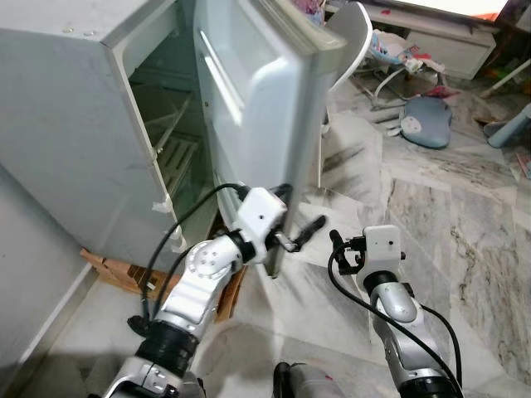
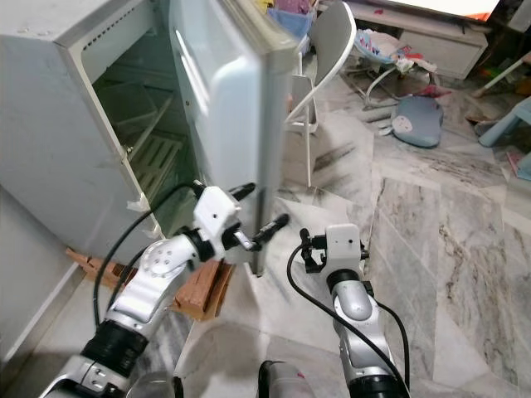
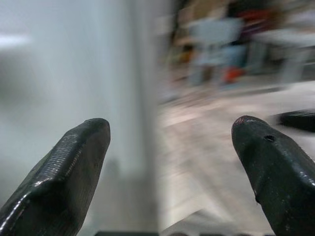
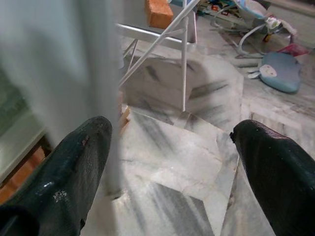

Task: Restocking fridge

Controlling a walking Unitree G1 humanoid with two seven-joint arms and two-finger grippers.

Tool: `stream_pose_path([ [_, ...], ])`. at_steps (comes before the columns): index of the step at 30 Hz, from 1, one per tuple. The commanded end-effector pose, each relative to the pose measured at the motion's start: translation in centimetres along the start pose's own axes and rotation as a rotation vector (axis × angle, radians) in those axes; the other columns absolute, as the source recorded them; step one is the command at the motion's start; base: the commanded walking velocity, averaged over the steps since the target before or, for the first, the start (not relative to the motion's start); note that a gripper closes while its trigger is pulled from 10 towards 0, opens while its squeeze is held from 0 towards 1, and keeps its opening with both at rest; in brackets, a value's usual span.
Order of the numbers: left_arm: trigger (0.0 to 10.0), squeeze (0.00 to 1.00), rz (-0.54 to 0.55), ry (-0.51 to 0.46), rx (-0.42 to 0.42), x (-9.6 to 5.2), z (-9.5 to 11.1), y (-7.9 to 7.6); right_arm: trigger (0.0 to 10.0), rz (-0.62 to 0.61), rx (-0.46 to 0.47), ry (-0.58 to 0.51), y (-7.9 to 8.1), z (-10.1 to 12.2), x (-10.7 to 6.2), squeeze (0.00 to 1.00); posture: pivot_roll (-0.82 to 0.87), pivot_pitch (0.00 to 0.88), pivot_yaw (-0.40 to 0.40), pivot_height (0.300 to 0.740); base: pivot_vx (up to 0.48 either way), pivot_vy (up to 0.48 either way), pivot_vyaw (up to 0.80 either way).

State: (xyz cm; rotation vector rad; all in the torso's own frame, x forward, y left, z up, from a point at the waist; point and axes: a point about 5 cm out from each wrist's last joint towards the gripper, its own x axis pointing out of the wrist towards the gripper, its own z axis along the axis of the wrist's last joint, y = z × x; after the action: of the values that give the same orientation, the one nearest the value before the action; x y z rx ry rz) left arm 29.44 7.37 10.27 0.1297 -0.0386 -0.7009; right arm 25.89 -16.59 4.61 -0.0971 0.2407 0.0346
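The pale grey fridge (image 1: 66, 124) stands at the left with its door (image 1: 257, 99) swung partly open, and bare wire shelves (image 1: 170, 153) show inside. My left gripper (image 1: 294, 211) is open at the door's lower free edge, one finger on each side of it. In the left wrist view that edge (image 3: 98, 73) runs between the spread fingertips (image 3: 78, 147). My right gripper (image 1: 338, 253) is open a little to the right, low over the marble floor, with nothing in it. Its wrist view has the door's edge (image 4: 74, 64) close beside one finger.
A white folding chair (image 1: 353, 50) stands just behind the door. Further back are a baby bouncer (image 1: 398, 58), a blue-grey cushion (image 1: 427, 122) on the floor and a low white cabinet (image 1: 448, 37). Wooden blocks (image 1: 124, 269) lie under the fridge's front.
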Motion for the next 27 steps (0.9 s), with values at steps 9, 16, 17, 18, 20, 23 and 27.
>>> stream_pose_path([
  [9, 10.0, 0.0, 0.183, 0.062, 0.005, -3.6, -1.3, 2.8, 10.0, -0.022, 0.003, -0.012, 0.1, 0.1, 0.7, 0.0, 0.1, 0.029, -0.038, 0.74, 0.0, -0.157, 0.0],
  [16, 10.0, 0.0, 0.195, 0.095, 0.006, -4.3, -2.3, 2.1, 10.0, -0.024, 0.003, -0.02, 0.4, 0.2, 1.1, 0.0, 0.11, 0.016, -0.039, 0.74, 0.0, -0.46, 0.0],
  [17, 10.0, 0.0, 0.192, 0.099, 0.006, -4.3, -2.4, 2.0, 10.0, -0.024, 0.003, -0.019, 0.4, 0.1, 1.2, 0.0, 0.11, 0.016, -0.039, 0.74, 0.0, -0.465, 0.0],
  [18, 10.0, 0.0, 0.18, 0.102, 0.008, -4.0, -2.4, 1.9, 10.0, -0.023, 0.001, -0.017, 0.4, 0.1, 1.3, 0.0, 0.11, 0.01, -0.041, 0.74, 0.0, -0.465, 0.0],
  [20, 10.0, 0.0, 0.172, 0.096, 0.006, -3.8, -2.3, 1.8, 10.0, -0.022, 0.0, -0.018, 0.5, 0.1, 1.4, 0.0, 0.11, 0.007, -0.037, 0.74, 0.0, -0.461, 0.0],
  [23, 10.0, 0.0, 0.16, 0.099, 0.024, -3.8, -2.2, 1.8, 10.0, -0.017, -0.005, -0.025, 0.8, 0.3, 1.7, 0.0, 0.12, 0.005, -0.03, 0.74, 0.0, -0.44, 0.0],
  [27, 10.0, 0.0, 0.157, 0.12, 0.03, -4.5, -2.3, 1.8, 10.0, -0.007, -0.018, -0.041, 1.0, 0.7, 1.9, 0.0, 0.13, 0.009, -0.023, 0.74, 0.181, -0.413, 0.0],
])
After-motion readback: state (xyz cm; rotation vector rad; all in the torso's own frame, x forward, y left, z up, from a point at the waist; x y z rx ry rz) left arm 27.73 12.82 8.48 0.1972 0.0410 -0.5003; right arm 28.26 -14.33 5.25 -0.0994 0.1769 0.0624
